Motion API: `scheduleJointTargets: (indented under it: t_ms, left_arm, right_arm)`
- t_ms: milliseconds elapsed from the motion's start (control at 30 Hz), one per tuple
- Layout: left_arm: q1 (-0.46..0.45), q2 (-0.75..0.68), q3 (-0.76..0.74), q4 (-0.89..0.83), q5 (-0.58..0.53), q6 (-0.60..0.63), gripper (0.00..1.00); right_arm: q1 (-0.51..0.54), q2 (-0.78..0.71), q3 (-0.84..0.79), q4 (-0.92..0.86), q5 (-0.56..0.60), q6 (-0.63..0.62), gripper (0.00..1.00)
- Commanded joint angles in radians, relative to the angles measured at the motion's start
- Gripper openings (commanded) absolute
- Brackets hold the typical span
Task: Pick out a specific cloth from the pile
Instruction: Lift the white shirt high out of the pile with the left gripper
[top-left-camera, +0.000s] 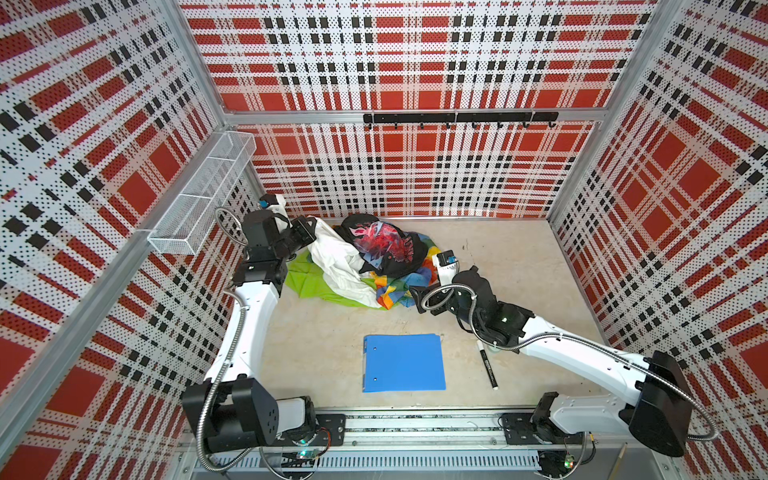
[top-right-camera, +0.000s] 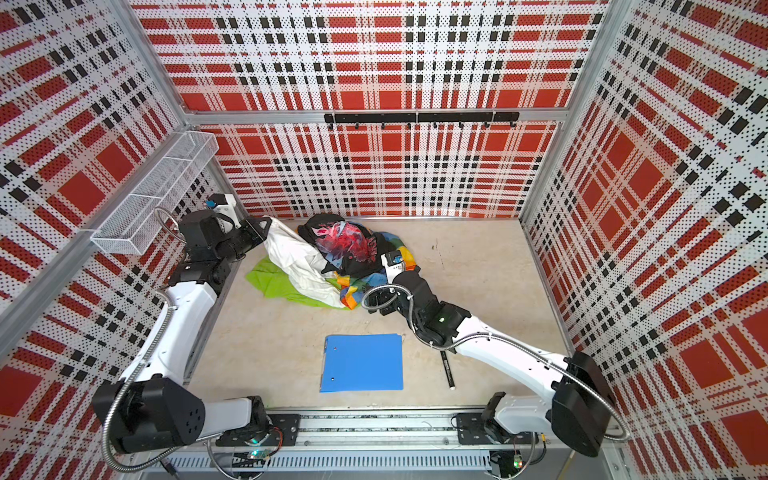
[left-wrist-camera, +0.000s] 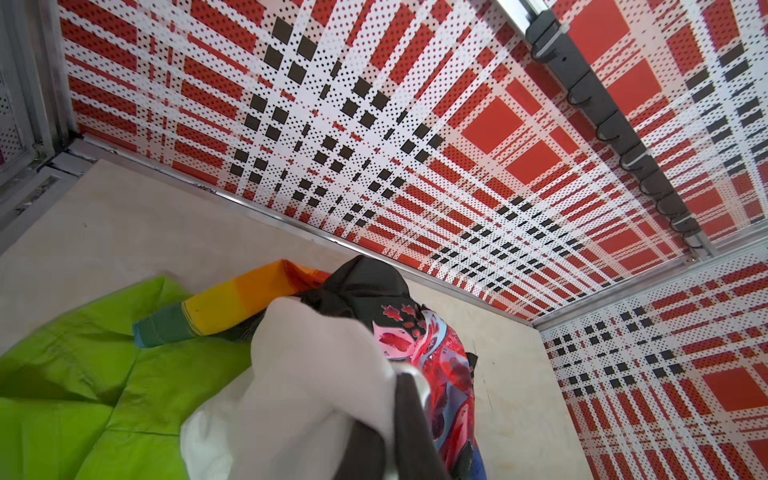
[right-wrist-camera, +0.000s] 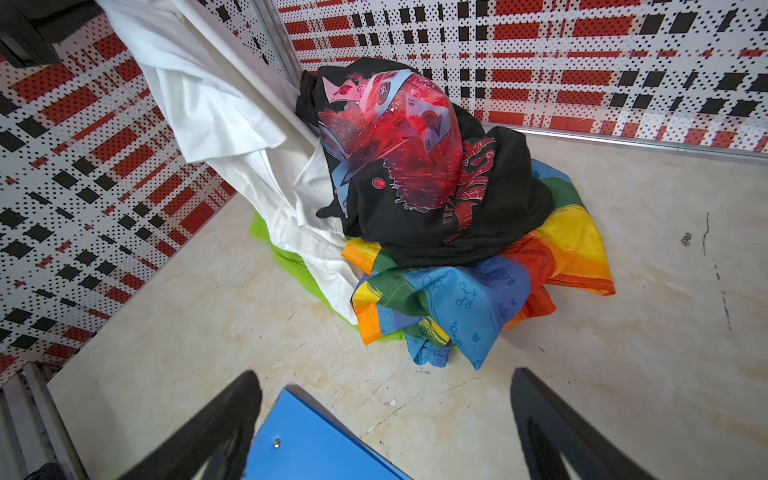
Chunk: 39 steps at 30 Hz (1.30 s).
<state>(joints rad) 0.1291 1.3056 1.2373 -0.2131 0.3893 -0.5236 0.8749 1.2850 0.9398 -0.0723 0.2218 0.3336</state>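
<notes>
My left gripper (top-left-camera: 312, 232) is clamped on one end of the cloth (top-left-camera: 338, 259), at the upper left of the pile (top-left-camera: 399, 286) in both top views. From my fingers the cloth runs down and to the right across the frame. It is a long white band, and its far end lies at the pile's lower edge, on top of the green cloth (top-left-camera: 305, 280). Partway along, its right-hand edge seems to pass under the rim of the black garment (top-left-camera: 384, 245). I judge the pull turns on that: the free way is up and to the left, along the band's own length and away from the black garment, not sideways across it. My right gripper (right-wrist-camera: 386, 380) hangs empty with its fingers wide apart at the lower right of the pile, over the table beside the folder (right-wrist-camera: 316, 444). It is the nearer one to the black garment, if that needs pinning down.
</notes>
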Motion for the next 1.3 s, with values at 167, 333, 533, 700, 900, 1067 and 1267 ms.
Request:
scheduleJointTargets:
  t_ms: [167, 333, 533, 700, 900, 1067, 1267]
  left_arm:
    - [0.038, -0.051, 0.094, 0.069, 0.038, -0.039, 0.00]
    - [0.054, -0.039, 0.145, 0.100, 0.092, -0.059, 0.00]
    - [0.086, -0.033, 0.146, 0.204, 0.163, -0.129, 0.00]
    - [0.097, -0.037, 0.158, 0.247, 0.177, -0.167, 0.00]
    - [0.099, -0.066, 0.197, 0.285, 0.179, -0.196, 0.00]
    - [0.100, -0.102, 0.214, 0.326, 0.181, -0.215, 0.00]
    - [0.101, -0.149, 0.176, 0.457, 0.209, -0.240, 0.00]
  right_arm:
    - [0.002, 0.040, 0.004, 0.015, 0.012, 0.015, 1.00]
    - [0.002, 0.053, 0.006, 0.017, 0.011, 0.016, 1.00]
    - [0.002, 0.071, 0.008, 0.017, 0.010, 0.018, 1.00]
    - [0.002, 0.084, 0.017, 0.012, 0.006, 0.022, 1.00]
    - [0.001, 0.098, 0.035, 0.002, 0.007, 0.013, 1.00]
    - [0.002, 0.108, 0.043, 0.001, 0.004, 0.010, 1.00]
    - [0.002, 0.111, 0.042, 0.003, 0.001, 0.014, 1.00]
